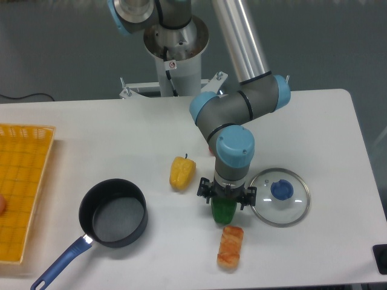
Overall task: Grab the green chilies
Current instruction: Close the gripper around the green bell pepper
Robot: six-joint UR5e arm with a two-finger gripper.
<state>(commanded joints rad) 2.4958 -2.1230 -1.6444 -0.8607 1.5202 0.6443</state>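
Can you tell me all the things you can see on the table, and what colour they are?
green chilies: one, green, front middle, under the pincer
yellow pepper: one, yellow, left of the green one
pot: one, black with blue handle, front left
glass lid: one, clear with blue knob, right of the green one
orange food toy: one, orange and white, front edge
basket: one, yellow, far left
table: one, white
pincer: one, black, over the green chilies; grip not clear

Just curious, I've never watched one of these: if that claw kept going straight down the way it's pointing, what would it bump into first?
The green pepper, most likely. The gripper points down right over it; whether they already touch is unclear.
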